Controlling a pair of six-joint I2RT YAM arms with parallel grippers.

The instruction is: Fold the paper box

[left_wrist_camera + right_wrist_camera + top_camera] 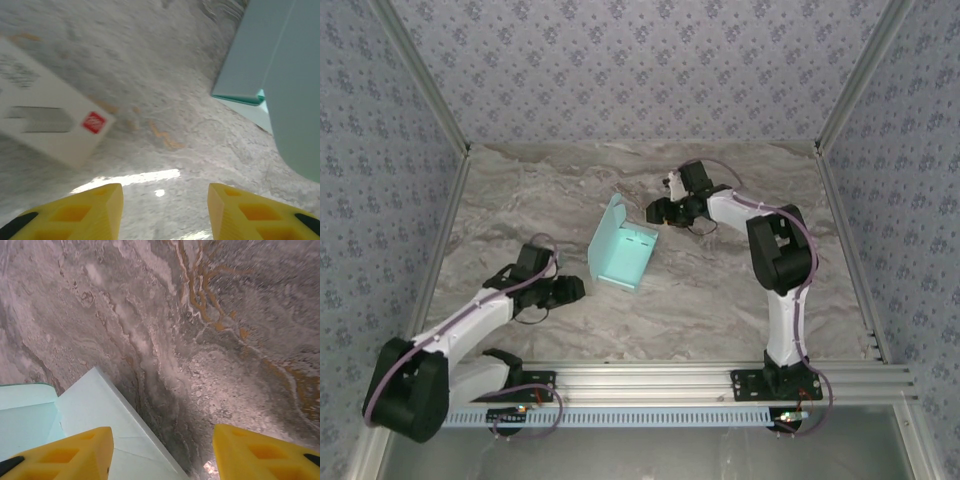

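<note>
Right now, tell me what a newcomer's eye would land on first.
The pale blue box, half folded with one flap raised, lies in the middle of the grey marble table. The left gripper and right gripper flank it, both open and empty. A white card with a red logo lies near the left gripper.

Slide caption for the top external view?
The left gripper and right gripper flank the partly folded paper box on the table, neither gripping it.

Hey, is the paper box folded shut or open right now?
Open, partly folded: the box lies on the table with one long flap standing up along its left side, not closed over it.
</note>
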